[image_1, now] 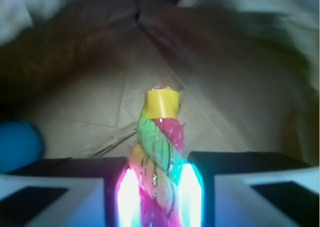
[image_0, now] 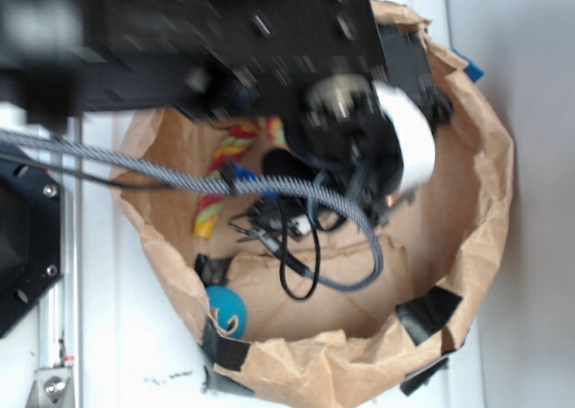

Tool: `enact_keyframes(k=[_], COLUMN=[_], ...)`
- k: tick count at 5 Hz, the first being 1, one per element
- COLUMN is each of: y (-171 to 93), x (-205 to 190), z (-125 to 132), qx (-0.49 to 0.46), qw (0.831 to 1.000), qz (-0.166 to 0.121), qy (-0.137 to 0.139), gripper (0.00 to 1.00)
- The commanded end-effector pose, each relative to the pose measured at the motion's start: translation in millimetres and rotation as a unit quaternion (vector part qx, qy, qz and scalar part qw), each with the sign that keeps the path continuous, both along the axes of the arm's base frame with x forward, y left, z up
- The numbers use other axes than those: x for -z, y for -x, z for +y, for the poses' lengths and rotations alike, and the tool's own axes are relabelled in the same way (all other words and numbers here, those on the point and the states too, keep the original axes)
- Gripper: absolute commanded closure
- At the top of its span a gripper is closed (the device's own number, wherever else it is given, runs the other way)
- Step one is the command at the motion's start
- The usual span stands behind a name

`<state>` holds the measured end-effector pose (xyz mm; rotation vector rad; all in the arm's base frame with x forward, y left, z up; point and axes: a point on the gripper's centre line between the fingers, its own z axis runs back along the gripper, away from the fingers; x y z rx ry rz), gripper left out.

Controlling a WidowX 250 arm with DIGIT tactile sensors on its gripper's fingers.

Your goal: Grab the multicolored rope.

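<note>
One gripper (image_1: 159, 187) is seen in the wrist view, and its two fingers (image_1: 75, 187) are closed in on the multicolored rope (image_1: 157, 152), which is clamped between them with almost no free gap at either side. One rope is counted. It is thick and twisted, with pink-red, pale green and yellow-orange strands, and one yellow cap is seen at the end that points away from the gripper. The part of the rope beyond the fingers stands out freely over the brown paper floor of the bag (image_0: 485, 201).

In the exterior view the rope (image_0: 225, 170) is seen only partly, inside the bag at its left side, under the blurred black arm (image_0: 225, 31); the gripper itself cannot be made out there. One teal ball (image_0: 225, 309) lies near the front wall of the bag, well apart from the rope and below it. One grey braided cable (image_0: 269, 185) crosses over the rope from the left and bends down into the bag, and thin black wires hang beside it.

The bag is one brown paper bag with a rolled, crumpled rim, and black tape patches (image_0: 429, 311) are counted at several places on the rim. Open paper floor is left at the right half of the bag. The bag stands on a white bench (image_0: 135, 354).
</note>
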<state>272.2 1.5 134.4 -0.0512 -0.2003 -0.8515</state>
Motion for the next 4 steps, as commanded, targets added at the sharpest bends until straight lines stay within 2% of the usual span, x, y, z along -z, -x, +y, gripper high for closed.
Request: enact_keyframes(k=[1, 2, 3, 4], y=[19.3, 18.7, 15.6, 14.9], x=[-64.9, -69.4, -65.0, -65.1], z=[-6.8, -8.7, -8.1, -9.3], qx=[-0.19, -0.237, -0.279, -0.273], qw=[0.982, 0.971, 0.96, 0.962], qz=[-0.006, 0.019, 0.015, 0.004], qy=[-0.008, 0.0, -0.003, -0.006], gripper=[1.0, 1.0, 1.0, 1.0])
